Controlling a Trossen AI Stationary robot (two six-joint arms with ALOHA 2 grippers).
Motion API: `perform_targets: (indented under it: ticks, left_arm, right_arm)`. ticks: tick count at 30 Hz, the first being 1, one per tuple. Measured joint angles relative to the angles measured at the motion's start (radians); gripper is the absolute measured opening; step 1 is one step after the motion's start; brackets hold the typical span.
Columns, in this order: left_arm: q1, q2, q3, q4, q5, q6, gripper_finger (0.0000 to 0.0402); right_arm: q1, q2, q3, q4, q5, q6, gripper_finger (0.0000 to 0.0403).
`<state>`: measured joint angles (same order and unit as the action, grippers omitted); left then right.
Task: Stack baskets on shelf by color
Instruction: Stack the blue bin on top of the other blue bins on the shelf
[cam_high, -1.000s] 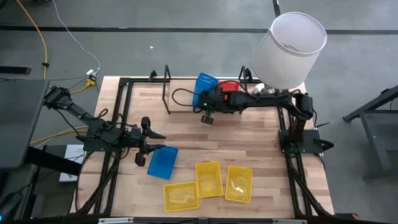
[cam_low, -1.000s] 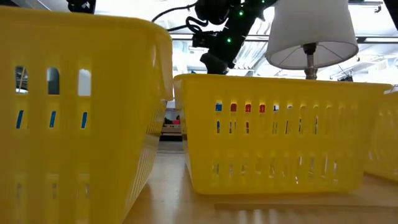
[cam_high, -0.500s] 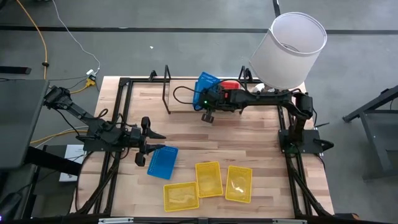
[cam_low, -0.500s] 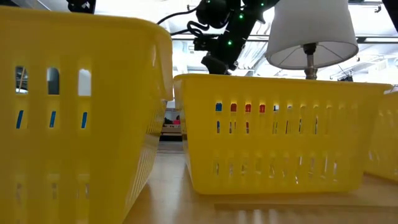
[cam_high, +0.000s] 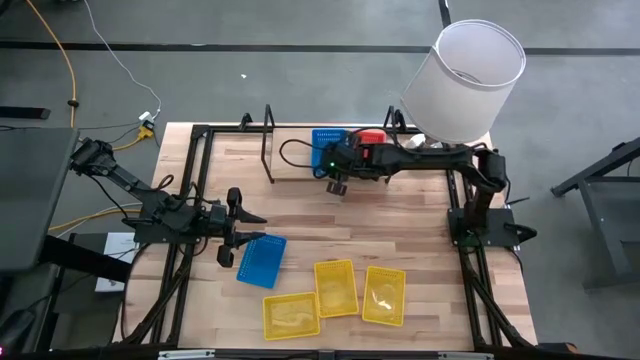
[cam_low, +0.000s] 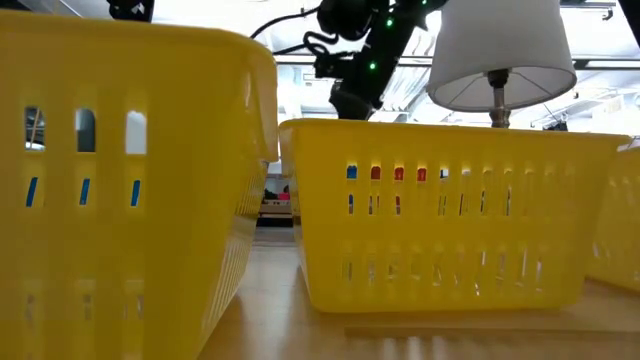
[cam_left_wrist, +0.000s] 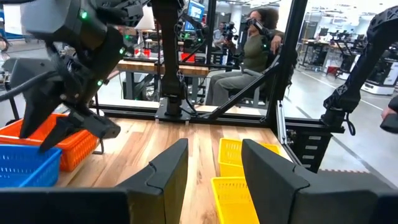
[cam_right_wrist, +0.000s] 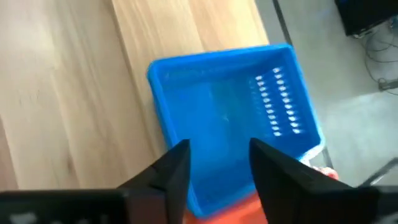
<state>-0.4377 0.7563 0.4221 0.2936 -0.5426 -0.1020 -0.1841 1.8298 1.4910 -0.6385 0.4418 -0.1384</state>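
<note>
A blue basket (cam_high: 326, 141) (cam_right_wrist: 230, 118) lies flat on its bottom on the shelf (cam_high: 290, 165), with a red basket (cam_high: 371, 137) (cam_left_wrist: 68, 140) right beside it. My right gripper (cam_high: 338, 153) (cam_right_wrist: 217, 152) hangs open just above the blue basket's near rim, slanting down, with nothing between its fingers. Another blue basket (cam_high: 262, 260) and three yellow baskets (cam_high: 336, 288) (cam_low: 450, 210) rest on the tabletop near the front. My left gripper (cam_high: 254, 227) (cam_left_wrist: 214, 162) is open and level by the table's left side, well above that second blue basket.
A white lamp (cam_high: 465, 80) (cam_low: 500, 50) stands at the far right corner beside the shelf. The shelf's black wire end loops (cam_high: 268, 140) rise at its sides. Bare wood lies between the shelf and the front baskets. People sit at desks beyond the table (cam_left_wrist: 249, 56).
The blue basket, which sat tilted at my right gripper a second ago, now lies flat on the shelf beside the red one, free of the fingers. My right gripper has stayed over it.
</note>
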Motion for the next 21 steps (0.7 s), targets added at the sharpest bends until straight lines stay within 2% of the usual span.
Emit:
perform_targets:
  ticks: [4,11,15,21]
  left_arm:
    - [0.000,0.000,0.000,-0.006,0.000,0.000,0.0140]
    - [-0.006,0.000,0.000,-0.020,0.008,-0.020,0.0140]
    - [-0.023,0.001,0.000,-0.032,0.008,-0.041,0.0140]
    - [-0.057,0.005,0.000,-0.035,0.006,-0.055,0.0140]
  right_arm:
    - [0.015,-0.037,0.000,-0.037,-0.008,0.005,0.0178]
    - [0.099,-0.086,0.001,-0.219,-0.213,0.081,0.0181]
    - [0.189,-0.087,0.000,-0.351,-0.208,0.137,0.0181]
    - [0.315,-0.091,0.000,-0.454,-0.165,0.213,0.0181]
